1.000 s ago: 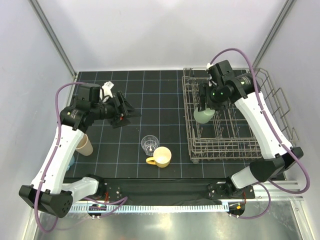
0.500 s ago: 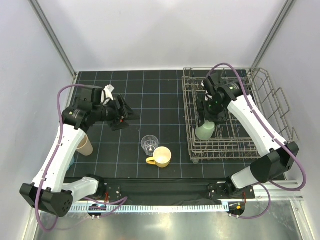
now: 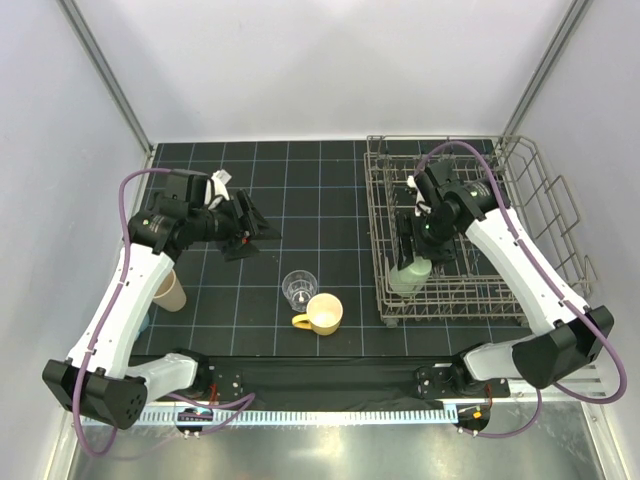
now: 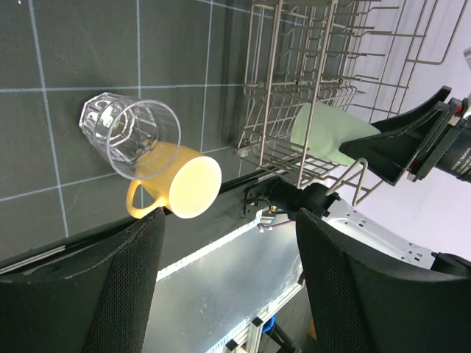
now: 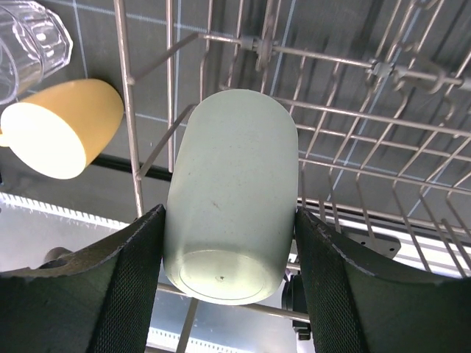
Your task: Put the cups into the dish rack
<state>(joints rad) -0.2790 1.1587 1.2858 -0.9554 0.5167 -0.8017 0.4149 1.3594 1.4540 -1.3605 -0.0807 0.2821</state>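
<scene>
Right tool (image 5: pixel 228 288) grips pale green cup (image 5: pixel 232 184) inside dish rack (image 3: pixel 480 285).

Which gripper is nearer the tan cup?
Left. The left gripper hovers over the mat near the tan cup; the right gripper holds the green cup in the rack.

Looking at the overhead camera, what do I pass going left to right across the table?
tan tumbler → left hand → clear glass → yellow mug → pale green cup, inside the dish rack
</scene>
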